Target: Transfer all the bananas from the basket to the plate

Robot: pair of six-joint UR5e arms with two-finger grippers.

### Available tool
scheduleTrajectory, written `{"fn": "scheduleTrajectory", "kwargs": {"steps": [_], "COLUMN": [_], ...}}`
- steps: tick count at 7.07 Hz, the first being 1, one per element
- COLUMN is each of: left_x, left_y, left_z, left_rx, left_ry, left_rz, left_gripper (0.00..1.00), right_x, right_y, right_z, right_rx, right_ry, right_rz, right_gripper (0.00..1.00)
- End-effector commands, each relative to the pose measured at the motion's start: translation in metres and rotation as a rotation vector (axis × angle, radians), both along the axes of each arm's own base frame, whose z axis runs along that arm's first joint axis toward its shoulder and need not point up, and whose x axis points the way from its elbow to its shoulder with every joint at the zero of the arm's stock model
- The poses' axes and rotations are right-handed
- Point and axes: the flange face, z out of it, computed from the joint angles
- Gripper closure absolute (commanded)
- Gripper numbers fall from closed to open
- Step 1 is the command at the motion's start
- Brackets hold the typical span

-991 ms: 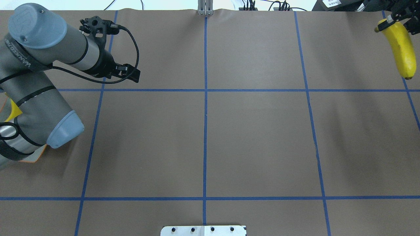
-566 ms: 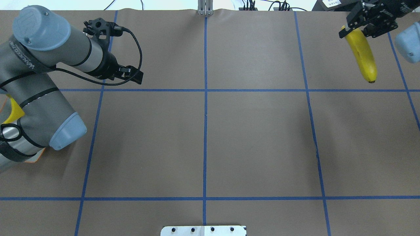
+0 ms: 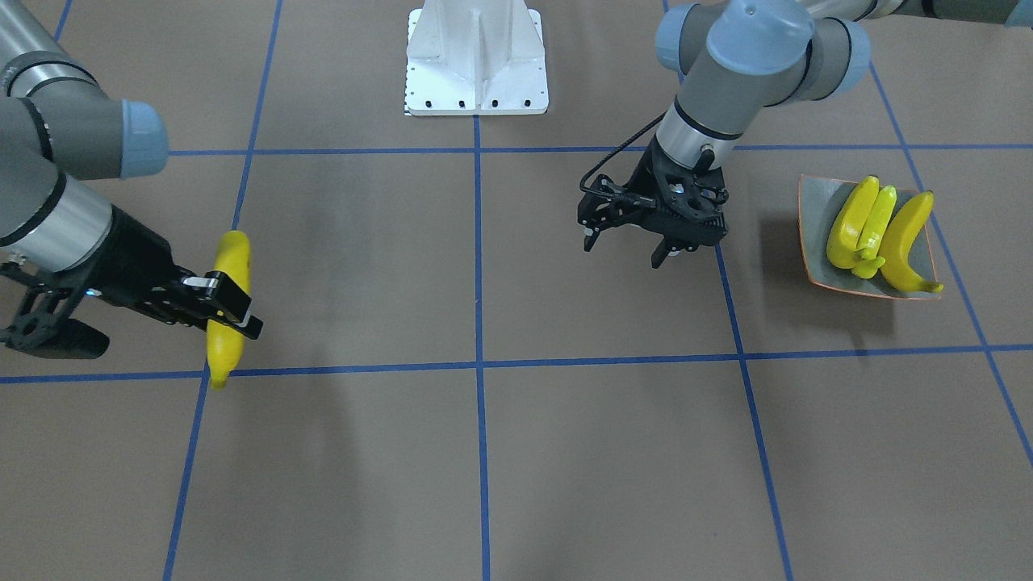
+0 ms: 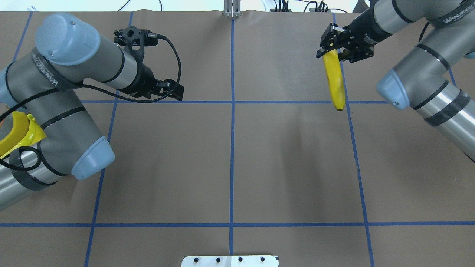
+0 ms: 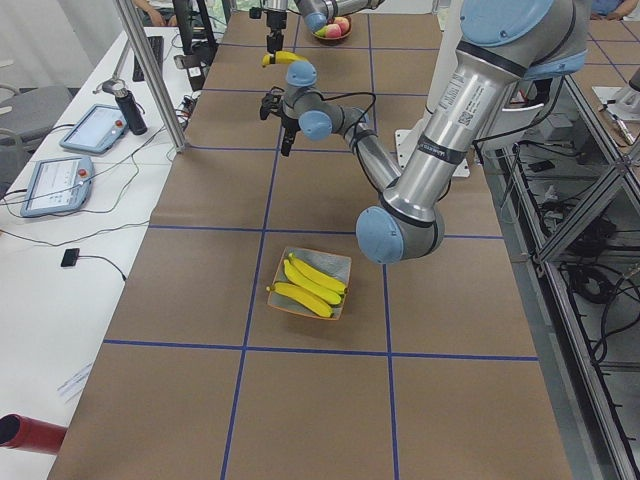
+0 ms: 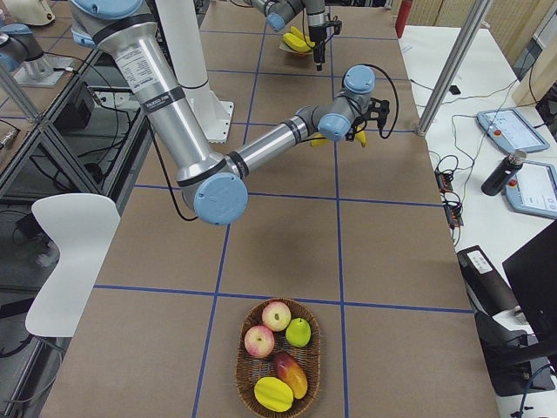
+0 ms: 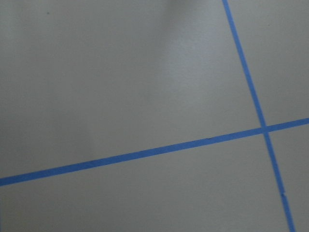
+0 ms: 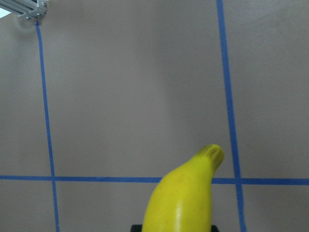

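Pincer, right: black two-finger right gripper (image 4: 336, 47) clamped across the middle of a bright yellow, curved, glossy banana (image 4: 334, 79). The fruit lies roughly level across the jaws, sticking out on both sides, clear of the brown paper.
Pincer, left: black two-finger left gripper (image 3: 625, 248) with fingers spread and nothing between them. It hovers over bare paper, and its wrist camera shows only blue tape lines.
Gap between pincers: well apart. The carried banana is nowhere near the left gripper.
Plate: square, shallow grey-green plate with a thin orange rim (image 3: 810, 242). It is near the left gripper on its outboard side, well apart from the right gripper.
On plate: three yellow bananas (image 3: 876, 222) lying side by side, touching.
Basket: oval wicker basket (image 6: 314, 347), well behind the right gripper at that arm's end of the table. It holds round red and green fruit and a yellow one. No long curved banana shows in it.
Done: three landed.
In hand: a fourth, airborne over mid-table. Judged the last, since the basket shows none.
Left to do: get it across to the plate and set it beside the others. The reach looks long for the right arm, so a hand-off to the empty left gripper seems likely.
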Motion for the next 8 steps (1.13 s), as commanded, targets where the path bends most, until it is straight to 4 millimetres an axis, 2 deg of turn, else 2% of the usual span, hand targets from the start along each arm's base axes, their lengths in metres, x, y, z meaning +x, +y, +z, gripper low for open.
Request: {"fn": "scheduleTrajectory", "kwargs": {"steps": [1, 3, 4, 5, 6, 7, 8], "left_x": [0.023, 0.033, 0.038, 0.047, 0.053, 0.064, 0.066], "left_y": [0.031, 0.053, 0.055, 0.050, 0.046, 0.039, 0.038], "left_z": [-0.042, -0.064, -0.078, -0.092, -0.095, -0.104, -0.104], "left_rx": [0.059, 0.096, 0.111, 0.119, 0.119, 0.119, 0.119], "left_ry": [0.193, 0.333, 0.350, 0.358, 0.354, 0.354, 0.351], "left_rz": [0.022, 0.042, 0.050, 0.053, 0.054, 0.055, 0.056], "left_gripper": [0.00, 0.00, 0.00, 0.00, 0.00, 0.00, 0.00], "right_x": [-0.057, -0.086, -0.099, -0.118, -0.135, -0.147, -0.146], "right_y": [0.024, 0.043, 0.051, 0.059, 0.070, 0.077, 0.080], "right_z": [-0.039, -0.059, -0.074, -0.091, -0.103, -0.112, -0.116], "right_rx": [-0.078, -0.178, -0.236, -0.298, -0.319, -0.324, -0.324], "right_ry": [-0.093, -0.179, -0.211, -0.237, -0.253, -0.266, -0.273], "right_rz": [0.092, 0.105, 0.109, 0.139, 0.143, 0.161, 0.156], "right_gripper": [1.00, 1.00, 1.00, 1.00, 1.00, 1.00, 1.00]}}
